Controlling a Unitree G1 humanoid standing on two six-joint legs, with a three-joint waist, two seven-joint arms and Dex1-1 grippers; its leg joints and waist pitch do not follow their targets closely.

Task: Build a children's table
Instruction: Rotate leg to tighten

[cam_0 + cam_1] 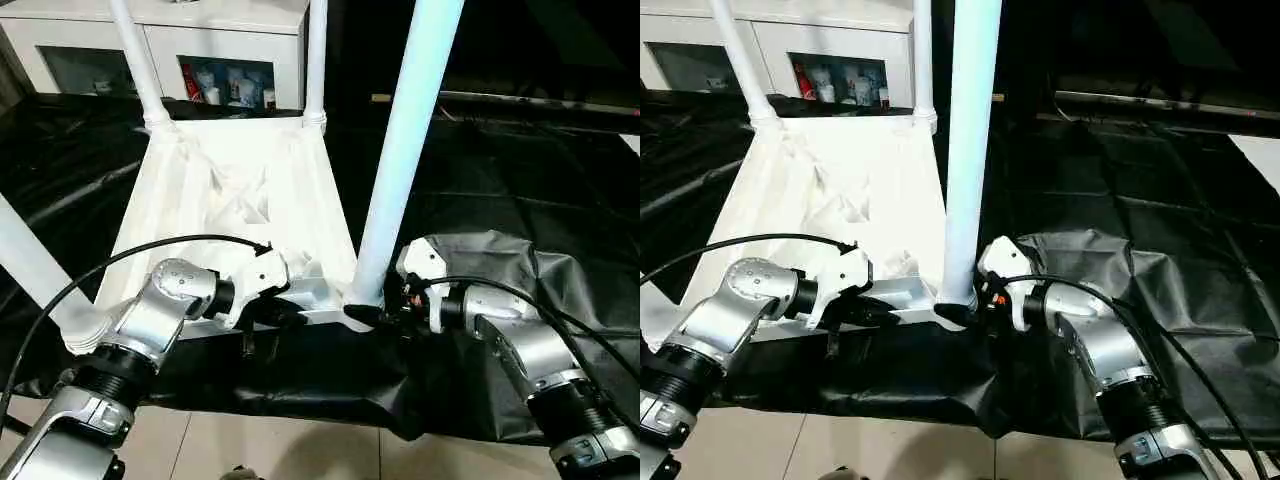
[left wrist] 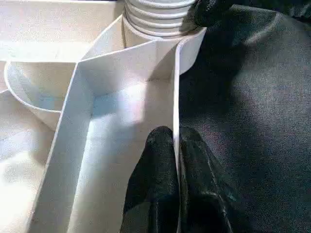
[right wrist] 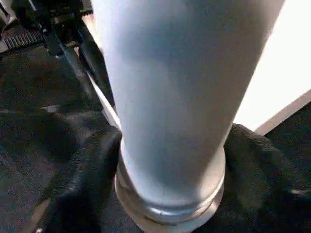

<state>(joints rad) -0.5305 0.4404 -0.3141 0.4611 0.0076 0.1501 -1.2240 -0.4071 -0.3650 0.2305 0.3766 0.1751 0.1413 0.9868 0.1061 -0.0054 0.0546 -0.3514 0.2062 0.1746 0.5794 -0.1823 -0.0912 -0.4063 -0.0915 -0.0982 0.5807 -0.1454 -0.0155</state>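
The children's table lies upside down on a black sheet, its white ribbed top [image 1: 240, 190] facing up. Legs stand in the far-left [image 1: 135, 60], far-right [image 1: 316, 60] and near-left [image 1: 35, 270] corner sockets. A fourth leg [image 1: 405, 150] rises from the near-right corner. My left gripper [image 2: 176, 141] is shut on the thin near rim [image 2: 176, 87] of the top, one finger on each side, close to that corner. My right gripper [image 1: 375, 312] is at the base of the near-right leg [image 3: 170, 97], and its black fingers [image 3: 82, 170] hug the leg's collar on both sides.
A white cabinet [image 1: 230, 40] with glass doors stands right behind the far legs. The black sheet [image 1: 520, 180] covers the floor around the table and is rumpled beside my right arm. Pale floor tiles [image 1: 300, 450] show at the near edge. Black cables run along both forearms.
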